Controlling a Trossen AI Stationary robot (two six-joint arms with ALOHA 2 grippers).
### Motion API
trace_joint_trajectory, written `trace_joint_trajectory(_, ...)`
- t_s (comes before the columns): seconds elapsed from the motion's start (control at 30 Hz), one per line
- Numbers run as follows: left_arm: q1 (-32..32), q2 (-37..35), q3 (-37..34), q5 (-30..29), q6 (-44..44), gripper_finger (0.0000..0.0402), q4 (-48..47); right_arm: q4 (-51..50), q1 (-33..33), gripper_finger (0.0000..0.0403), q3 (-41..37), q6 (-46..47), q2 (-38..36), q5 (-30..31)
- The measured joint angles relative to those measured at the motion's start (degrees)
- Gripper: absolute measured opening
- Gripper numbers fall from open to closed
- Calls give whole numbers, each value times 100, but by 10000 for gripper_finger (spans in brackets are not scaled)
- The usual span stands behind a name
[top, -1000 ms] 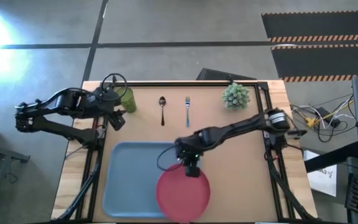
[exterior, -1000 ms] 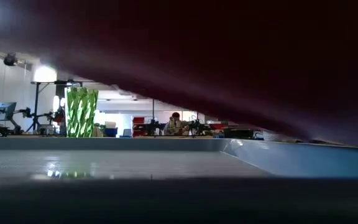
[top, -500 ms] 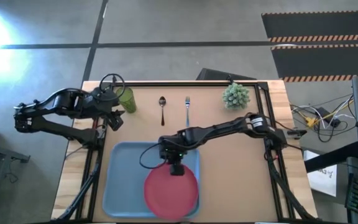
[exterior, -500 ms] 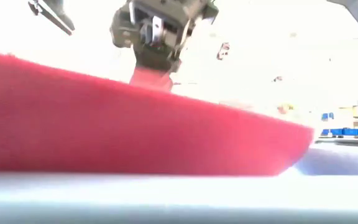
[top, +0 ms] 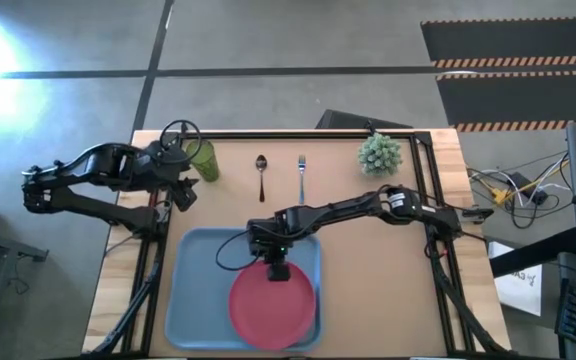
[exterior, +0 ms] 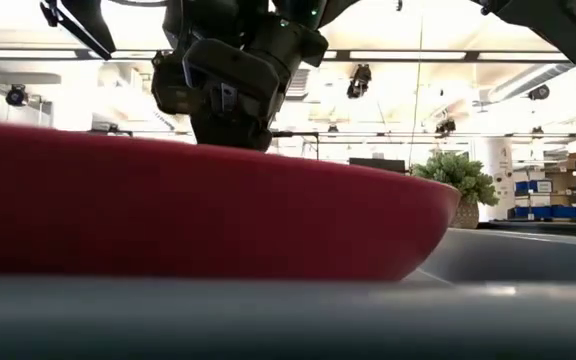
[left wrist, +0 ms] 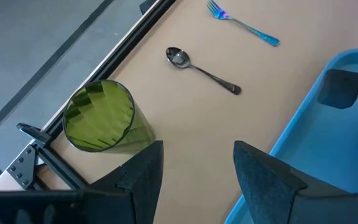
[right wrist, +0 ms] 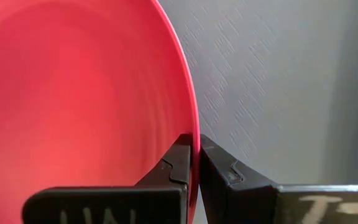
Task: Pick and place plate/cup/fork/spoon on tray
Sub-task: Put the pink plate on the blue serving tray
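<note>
The pink-red plate [top: 273,310] is over the right half of the light-blue tray [top: 193,290]. It spans the left and middle of the low view [exterior: 188,215]. My right gripper [top: 276,270] is at the plate's far edge, shut on its rim. My left gripper [left wrist: 197,171] is open and empty at the table's far left, just near of the upright green cup [left wrist: 98,118], which also shows in the high view [top: 204,160]. The spoon [top: 261,175] and the fork [top: 302,178] lie flat on the table beyond the tray. My right gripper pinches the plate's far rim [right wrist: 193,140] between its two fingers, one on the upper face and one on the underside. The fingers come from the far side, slanting down. The plate lies nearly level, low in the tray; I cannot tell whether it rests on the tray.
A spiky pale-green potted plant [top: 379,153] stands at the far right of the table. A black frame runs along the table's far and side edges. The tray's left half [top: 193,300] is bare. Bare table lies to the right of the tray.
My right gripper has carried the plate toward the table's left edge and down. The plate overhung the tray's right rim before and now lies inside the tray's right half, lower and nearly level.
</note>
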Motion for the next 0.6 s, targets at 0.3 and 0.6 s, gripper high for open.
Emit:
trace_joint_trajectory(0.3,2,21,-15,2,-15,178,5,24,0,27,-2,42,-33,90)
trace_joint_trajectory(0.6,0,26,-33,6,-29,178,15,24,2,88,-7,-27,-35,117)
